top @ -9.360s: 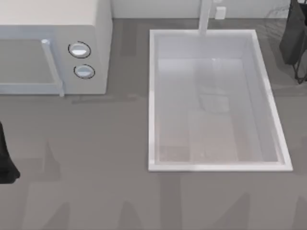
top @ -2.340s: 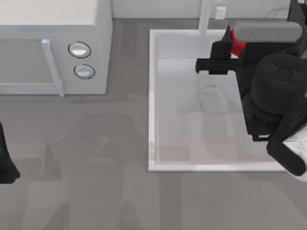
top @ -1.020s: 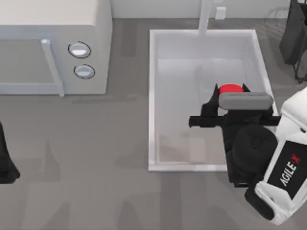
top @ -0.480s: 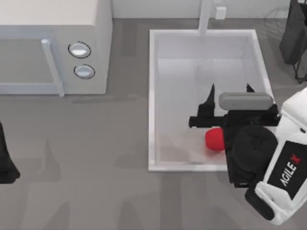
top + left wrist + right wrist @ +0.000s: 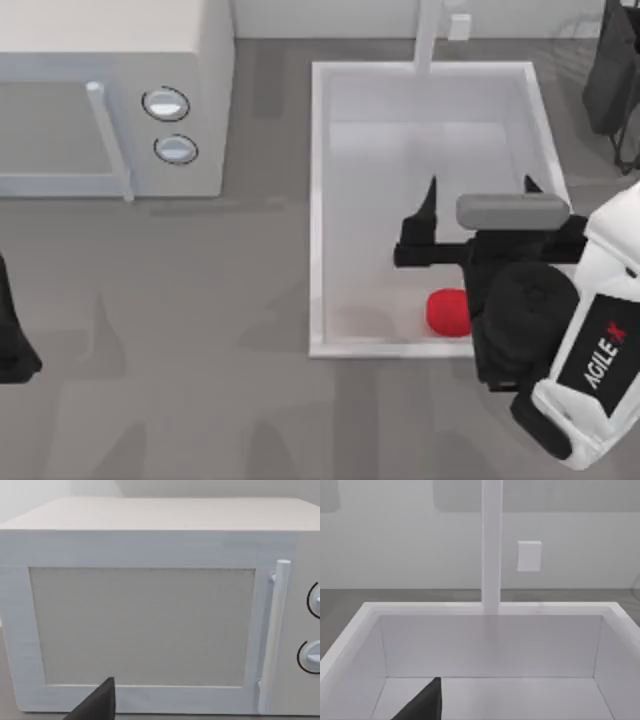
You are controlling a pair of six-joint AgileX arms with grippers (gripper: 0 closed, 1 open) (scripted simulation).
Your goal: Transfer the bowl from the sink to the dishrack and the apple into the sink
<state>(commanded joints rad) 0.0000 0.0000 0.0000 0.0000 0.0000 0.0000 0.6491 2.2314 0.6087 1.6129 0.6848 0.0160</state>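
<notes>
Currently the sink [image 5: 318,200] takes up the right half of the table in the top view, its faucet post [image 5: 491,545] rising at the far rim, and the microwave [image 5: 110,100] with its two round knobs sits well apart at the top view's left. Right arm reaches over the sink's near right corner; its forearm cover carries red-and-white lettering that reads "AGILE X", the only legible writing on the scene. Right gripper [image 5: 480,195] hangs above the basin with its fingers spread wide and nothing between them. Apple [image 5: 449,311] lies on the basin floor close to the near wall, apart from the fingers, below them and offset toward the near rim, partly tucked beside the arm's wrist. Being round, it offers no long axis to line up on. Judgement: the apple half of the task looks done, since the fruit rests inside the sink; the right arm is the nearer one and needs only to lift clear without brushing the fruit or the rim. Left arm is parked at the table's left edge, its gripper [image 5: 97,705] facing the microwave door; whether those fingers are open I cannot tell.
</notes>
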